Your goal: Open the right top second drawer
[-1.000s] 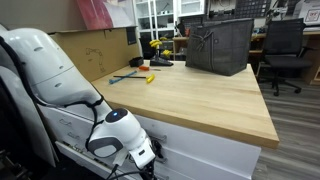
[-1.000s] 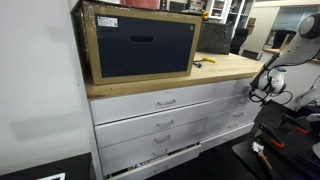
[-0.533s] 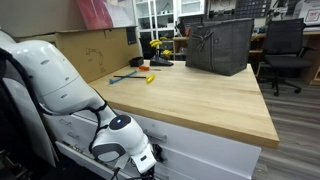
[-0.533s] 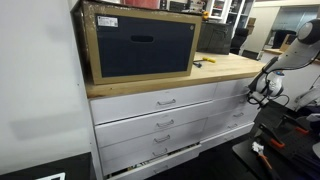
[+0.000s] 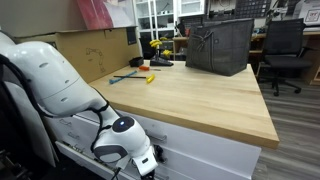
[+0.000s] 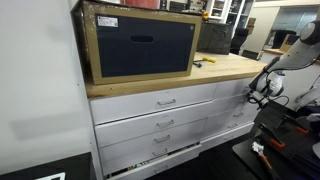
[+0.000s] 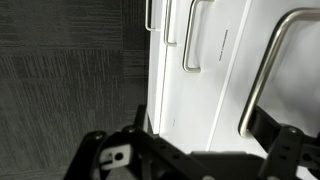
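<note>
The white cabinet has a column of wide drawer fronts with curved silver bar handles. The second one from the top [image 6: 165,122] is shut, so its inside is hidden. My gripper [image 6: 262,90] is at the cabinet's far end, in front of the narrower drawers, well away from that handle. It also shows low against the white fronts in an exterior view [image 5: 150,160]. In the wrist view the gripper [image 7: 200,125] is open and empty. A silver bar handle [image 7: 265,75] lies just inside one finger. I cannot tell which drawer that handle belongs to.
A cardboard box with a dark panel [image 6: 140,45] stands on the wooden countertop [image 5: 200,100]. A dark fabric bag [image 5: 220,45] and small hand tools [image 5: 140,75] are also on the top. An office chair [image 5: 285,45] stands behind. An orange tool [image 6: 258,148] lies on a dark table.
The arm has dropped slightly and the wrist has shifted a little closer to the drawer fronts. The drawers have not moved.
</note>
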